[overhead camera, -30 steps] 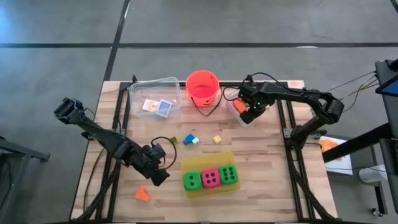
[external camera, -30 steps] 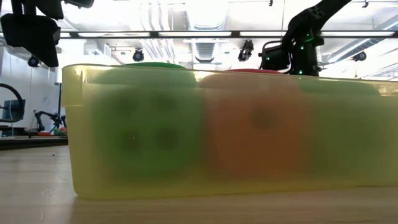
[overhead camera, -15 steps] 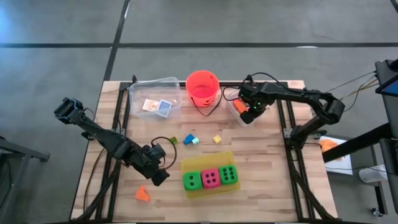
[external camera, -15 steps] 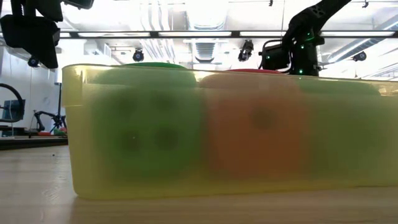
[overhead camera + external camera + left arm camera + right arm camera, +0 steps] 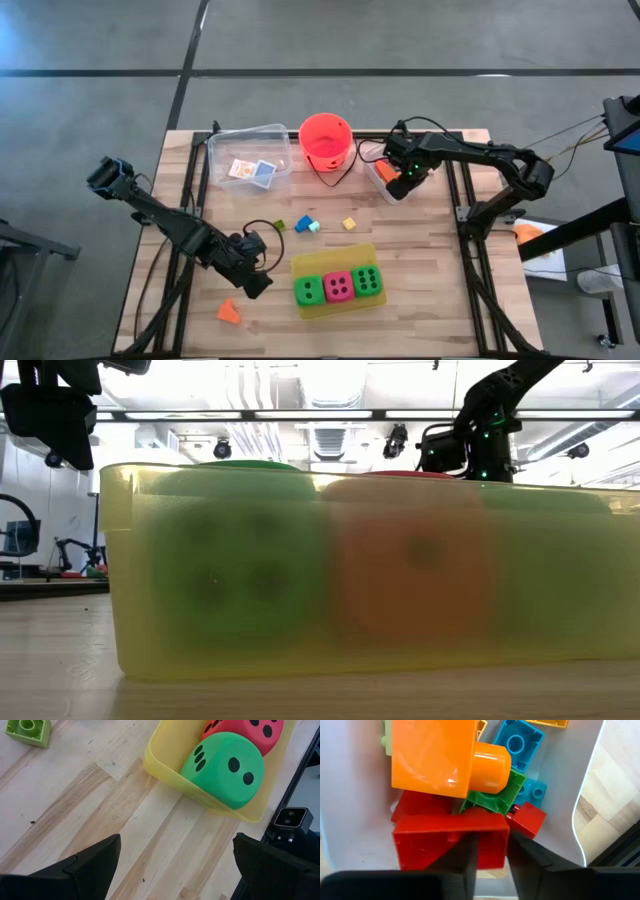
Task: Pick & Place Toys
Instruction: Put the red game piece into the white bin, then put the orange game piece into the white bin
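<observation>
Wooden worktop [image 5: 420, 250]. Right claw [image 5: 490, 852] sits in a clear bin [image 5: 385, 185] at the back right, fingers narrowly apart astride a red brick [image 5: 447, 840]; grip unclear. Left claw [image 5: 175, 870] released, just beside the yellow tray [image 5: 335, 258] holding three dice [image 5: 338, 286].

The table holds two green dice [image 5: 309, 291], one pink die [image 5: 338, 286], four loose small bricks [image 5: 304, 222], two cards [image 5: 241, 169] and one orange wedge [image 5: 229, 312].
</observation>
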